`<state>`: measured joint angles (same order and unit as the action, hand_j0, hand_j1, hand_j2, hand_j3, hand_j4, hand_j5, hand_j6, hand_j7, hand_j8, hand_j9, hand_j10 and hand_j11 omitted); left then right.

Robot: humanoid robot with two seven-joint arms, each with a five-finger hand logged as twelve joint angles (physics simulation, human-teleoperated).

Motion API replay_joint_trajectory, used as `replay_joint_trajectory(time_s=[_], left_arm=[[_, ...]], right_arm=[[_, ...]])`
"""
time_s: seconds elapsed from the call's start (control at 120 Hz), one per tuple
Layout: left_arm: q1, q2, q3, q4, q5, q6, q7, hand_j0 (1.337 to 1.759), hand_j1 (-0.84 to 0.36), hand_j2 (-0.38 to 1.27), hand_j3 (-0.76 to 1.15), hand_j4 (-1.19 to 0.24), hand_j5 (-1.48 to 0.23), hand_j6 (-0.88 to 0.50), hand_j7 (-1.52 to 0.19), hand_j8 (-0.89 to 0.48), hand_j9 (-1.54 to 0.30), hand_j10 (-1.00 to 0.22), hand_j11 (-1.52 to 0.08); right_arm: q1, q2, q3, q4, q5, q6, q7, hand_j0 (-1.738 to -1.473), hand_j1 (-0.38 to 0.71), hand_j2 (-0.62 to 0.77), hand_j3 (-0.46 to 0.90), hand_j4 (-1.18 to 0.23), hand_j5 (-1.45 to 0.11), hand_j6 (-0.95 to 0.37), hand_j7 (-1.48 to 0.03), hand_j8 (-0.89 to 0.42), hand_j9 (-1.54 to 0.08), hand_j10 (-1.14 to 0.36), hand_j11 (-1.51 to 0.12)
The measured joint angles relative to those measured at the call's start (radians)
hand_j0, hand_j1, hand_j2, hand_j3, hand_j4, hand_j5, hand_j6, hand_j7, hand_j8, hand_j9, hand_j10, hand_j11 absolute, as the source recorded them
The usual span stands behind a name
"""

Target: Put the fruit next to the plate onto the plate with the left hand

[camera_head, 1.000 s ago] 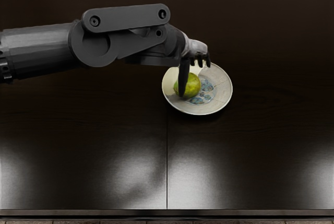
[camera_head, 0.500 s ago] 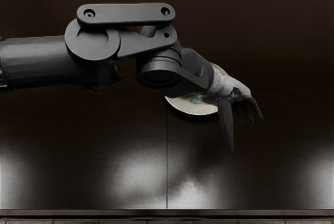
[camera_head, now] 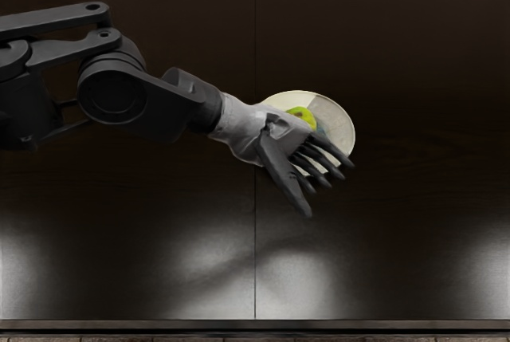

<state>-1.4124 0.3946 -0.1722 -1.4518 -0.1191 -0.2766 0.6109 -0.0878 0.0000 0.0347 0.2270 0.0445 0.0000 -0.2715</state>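
Table (camera_head: 398, 238), plate (camera_head: 339, 117), fruit (camera_head: 301, 114) (behind left hand (camera_head: 275, 136))

No legible text or markings.

The left hand (camera_head: 277, 144) covers the part of the plate (camera_head: 338, 118) toward the near left corner of the tabletop (camera_head: 398, 230). Of the fruit (camera_head: 300, 114), only a green sliver shows past the knuckles. The left arm (camera_head: 119, 96) is cut off at the picture's left edge.

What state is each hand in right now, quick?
Left hand: open, holding nothing; the green fruit lies on the plate behind it.
Right hand: not in view.
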Motion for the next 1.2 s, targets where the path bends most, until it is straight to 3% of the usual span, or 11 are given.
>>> replay_joint_trajectory(time_s=[0.208, 0.3, 0.525, 0.758, 0.992, 1.2], left_arm=[[0.062, 0.123, -0.026, -0.013, -0.082, -0.021, 0.0, 1.658, 0.01, 0.06, 0.0, -0.28, -0.37, -0.28, -0.37, -0.28, -0.37, -0.28, -0.37], [0.124, 0.164, -0.066, -0.021, -0.094, -0.062, 0.0, 1.658, 0.01, 0.06, 0.0, -0.28, -0.36, -0.28, -0.37, -0.28, -0.37, -0.28, -0.37], [0.15, 0.312, -0.111, -0.043, -0.103, -0.144, 0.0, 1.658, 0.04, 0.05, 0.0, -0.26, -0.34, -0.26, -0.34, -0.26, -0.34, -0.26, -0.34], [0.26, 0.462, -0.116, -0.075, -0.148, -0.176, 0.0, 1.658, 0.05, 0.05, 0.0, -0.25, -0.33, -0.25, -0.33, -0.25, -0.33, -0.25, -0.33], [0.299, 0.677, -0.117, -0.087, -0.217, -0.269, 0.0, 1.658, 0.05, 0.05, 0.0, -0.25, -0.32, -0.25, -0.32, -0.25, -0.32, -0.25, -0.32], [0.313, 0.748, -0.112, -0.072, -0.276, -0.326, 0.0, 1.658, 0.05, 0.05, 0.0, -0.24, -0.32, -0.24, -0.32, -0.24, -0.32, -0.24, -0.32]], right_arm=[[-0.001, 0.0, 0.001, 0.0, 0.0, 0.0, 0.0, -1.658, -0.31, -0.01, 0.0, -0.03, -0.04, -0.03, -0.04, -0.03, -0.04, -0.03, -0.04], [-0.001, 0.0, 0.001, 0.0, 0.0, 0.0, 0.0, -1.658, -0.31, -0.01, 0.0, -0.03, -0.04, -0.03, -0.04, -0.03, -0.04, -0.03, -0.04], [0.0, 0.0, 0.001, 0.0, 0.0, 0.0, -0.002, -1.658, -0.31, -0.01, 0.0, -0.03, -0.04, -0.03, -0.04, -0.03, -0.04, -0.03, -0.04], [0.0, 0.0, 0.001, 0.0, 0.0, 0.0, -0.002, -1.658, -0.31, -0.01, 0.0, -0.03, -0.04, -0.03, -0.04, -0.03, -0.04, -0.03, -0.04], [0.0, 0.0, 0.001, 0.0, 0.0, 0.0, -0.002, -1.658, -0.31, -0.01, 0.0, -0.03, -0.04, -0.03, -0.04, -0.03, -0.04, -0.03, -0.04], [0.0, 0.0, 0.001, 0.003, 0.0, 0.0, -0.003, -1.658, -0.31, -0.01, 0.0, -0.03, -0.04, -0.03, -0.04, -0.03, -0.04, -0.03, -0.04]])
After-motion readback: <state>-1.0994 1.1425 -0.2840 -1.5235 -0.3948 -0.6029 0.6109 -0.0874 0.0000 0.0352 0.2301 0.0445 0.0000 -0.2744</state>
